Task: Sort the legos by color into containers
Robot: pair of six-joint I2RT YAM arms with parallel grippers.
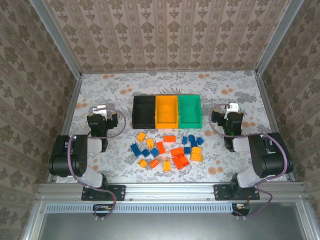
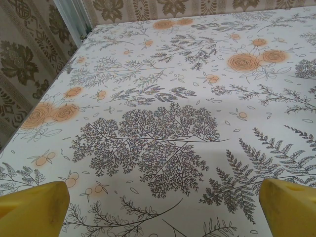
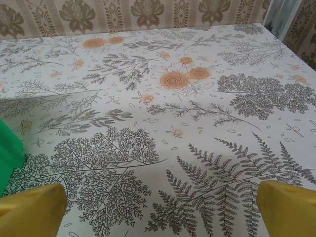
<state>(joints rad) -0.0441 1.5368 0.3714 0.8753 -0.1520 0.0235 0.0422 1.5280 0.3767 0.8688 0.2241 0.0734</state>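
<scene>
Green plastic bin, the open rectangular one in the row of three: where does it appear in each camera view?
Top external: green plastic bin, right end of the row, picture centre, behind the scattered bricks.
Right wrist: its green corner at the left edge, lower half.
Left wrist: white flowered tablecloth reaching the left wall.
Shared landmark: the tablecloth, with grey ferns and orange roses.
</scene>
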